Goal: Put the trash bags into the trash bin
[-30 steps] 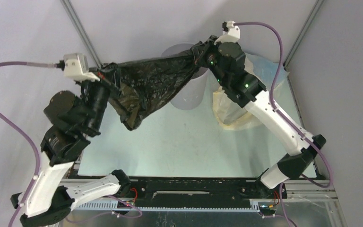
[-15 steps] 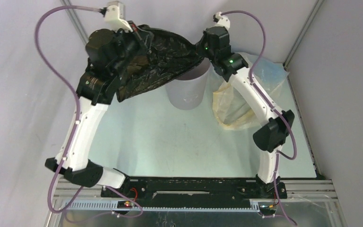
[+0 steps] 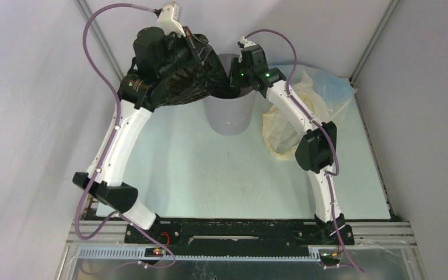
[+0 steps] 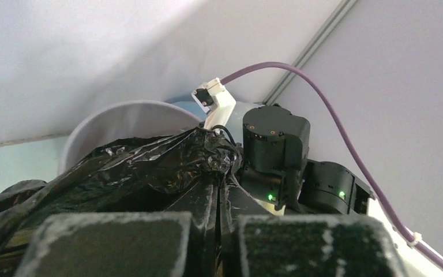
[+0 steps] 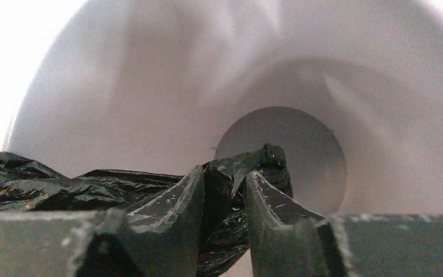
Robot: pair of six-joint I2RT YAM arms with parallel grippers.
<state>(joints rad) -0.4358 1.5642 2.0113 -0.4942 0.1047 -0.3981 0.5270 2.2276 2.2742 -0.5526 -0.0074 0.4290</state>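
Your left claw [image 3: 197,48] has swung in closer to the trash bin [image 3: 231,116] than half a second ago, and the black trash bag [image 3: 178,81] is bunched at the rim now, not stretched wide. It pinches the bag tight, but your right claw [image 5: 224,179] is opening. The bin stands on the pale worktop [image 3: 210,175] between grey walls [image 3: 29,116]. Only the right wrist view looks down inside the bin, where a bag corner hangs above the round bottom.

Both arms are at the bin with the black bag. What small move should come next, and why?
Probably open the right pincer wider and lift it out of the trash bin. It points down the bin's mouth, already opening around the black bag, while most of the bag sits outside the rim at the left pincer.
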